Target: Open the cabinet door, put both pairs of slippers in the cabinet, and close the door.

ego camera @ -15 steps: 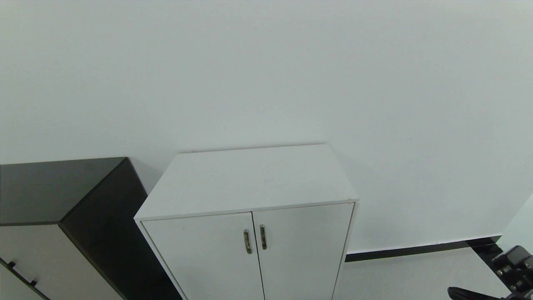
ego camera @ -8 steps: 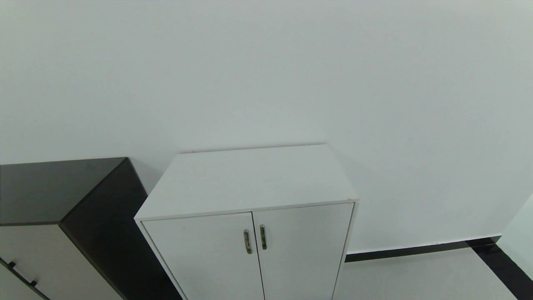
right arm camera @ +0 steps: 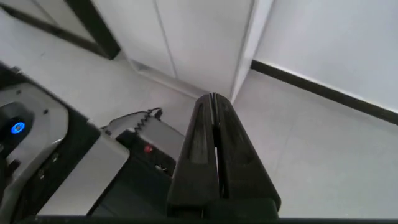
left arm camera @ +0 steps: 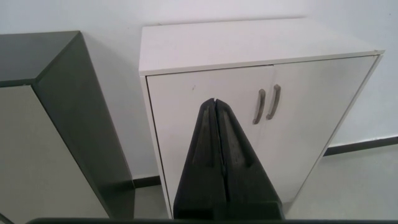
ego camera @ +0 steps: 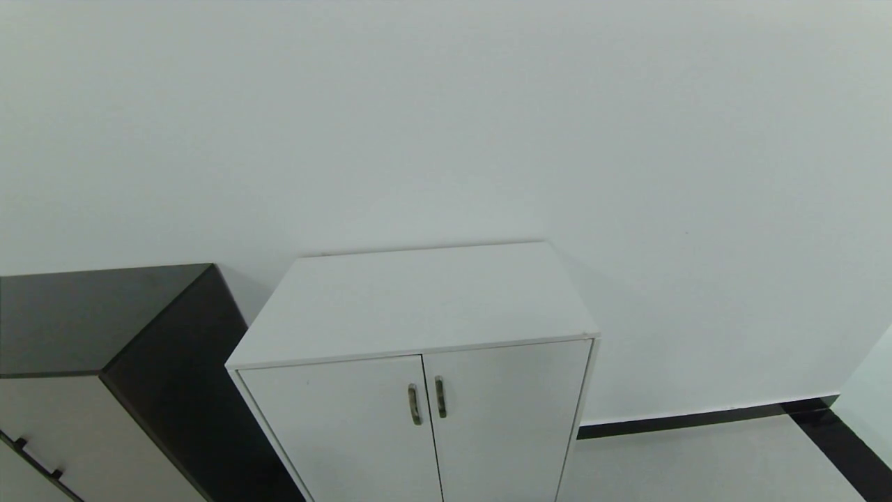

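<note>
Ahead, cabinet [ego camera: 418, 307] closed (handles [ego camera: 440, 396] paired), left gripper [left arm camera: 215, 106] pinched together before it, right gripper [right arm camera: 213, 99] likewise, seemingly over floor [right arm camera: 311, 155].

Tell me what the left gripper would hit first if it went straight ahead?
Probably the cabinet's left door, beside its handle; the left gripper's distance from it is unclear.
</note>
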Controlling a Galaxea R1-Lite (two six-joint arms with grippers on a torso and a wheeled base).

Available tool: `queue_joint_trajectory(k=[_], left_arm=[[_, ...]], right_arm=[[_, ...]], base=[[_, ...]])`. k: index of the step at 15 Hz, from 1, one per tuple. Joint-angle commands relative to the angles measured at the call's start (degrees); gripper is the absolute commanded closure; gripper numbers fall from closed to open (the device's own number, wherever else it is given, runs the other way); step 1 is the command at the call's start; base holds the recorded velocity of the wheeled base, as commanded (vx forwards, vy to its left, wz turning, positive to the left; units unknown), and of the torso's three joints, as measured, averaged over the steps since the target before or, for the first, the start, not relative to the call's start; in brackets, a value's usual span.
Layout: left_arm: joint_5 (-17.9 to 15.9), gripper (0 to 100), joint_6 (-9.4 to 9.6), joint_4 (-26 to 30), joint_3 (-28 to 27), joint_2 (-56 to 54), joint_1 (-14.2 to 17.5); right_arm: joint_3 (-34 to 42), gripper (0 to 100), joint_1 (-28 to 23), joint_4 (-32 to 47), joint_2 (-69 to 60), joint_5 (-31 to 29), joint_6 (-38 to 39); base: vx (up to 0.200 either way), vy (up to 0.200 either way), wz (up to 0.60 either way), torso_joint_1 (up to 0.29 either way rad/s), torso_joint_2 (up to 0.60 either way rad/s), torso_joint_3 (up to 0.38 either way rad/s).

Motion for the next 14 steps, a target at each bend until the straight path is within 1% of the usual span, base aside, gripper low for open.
queue_joint_trajectory(k=[1,2,3,4,5,8,9,10,11,14], left_arm=[[-0.01,100,0.02,-0.02,0.01,0.07,0.01],[-0.01,100,0.02,-0.02,0.01,0.07,0.01],[-0.01,100,0.02,-0.02,0.01,0.07,0.01],[-0.01,100,0.02,-0.02,0.01,0.07,0.01],[-0.01,100,0.11,-0.02,0.01,0.07,0.01],[-0.01,100,0.11,-0.02,0.01,0.07,0.01],[-0.01,100,0.11,-0.02,0.01,0.07,0.01],[-0.01,100,0.11,-0.02,0.01,0.07,0.01],[-0.01,100,0.11,-0.02,0.01,0.07,0.01],[-0.01,100,0.02,-0.02,0.01,0.07,0.01]], right_arm=[[0.01,100,-13.43,0.09,-3.08,-1.05,-0.19],[0.01,100,-17.83,0.09,-4.48,-1.05,-0.19],[0.01,100,-23.98,0.09,-7.56,-1.14,-0.19],[0.1,100,-26.7,0.0,-10.72,-1.14,-0.19],[0.1,100,-27.67,0.0,-13.54,-1.14,-0.1],[0.1,100,-28.37,0.0,-20.3,-1.14,-0.1],[0.1,100,-30.04,0.0,-23.47,-1.14,-0.1],[0.1,100,-30.39,0.0,-25.75,-1.14,-0.1],[0.1,100,-29.43,0.0,-28.92,-1.14,-0.01],[0.1,100,-28.9,0.09,-29.71,-1.31,0.6]], base=[[0.0,0.0,0.0,0.0,0.0,0.0],[0.0,0.0,0.0,0.0,0.0,0.0],[0.0,0.0,0.0,0.0,0.0,0.0],[0.0,0.0,0.0,0.0,0.0,0.0],[0.0,0.0,0.0,0.0,0.0,0.0],[0.0,0.0,0.0,0.0,0.0,0.0],[0.0,0.0,0.0,0.0,0.0,0.0],[0.0,0.0,0.0,0.0,0.0,0.0],[0.0,0.0,0.0,0.0,0.0,0.0],[0.0,0.0,0.0,0.0,0.0,0.0]])
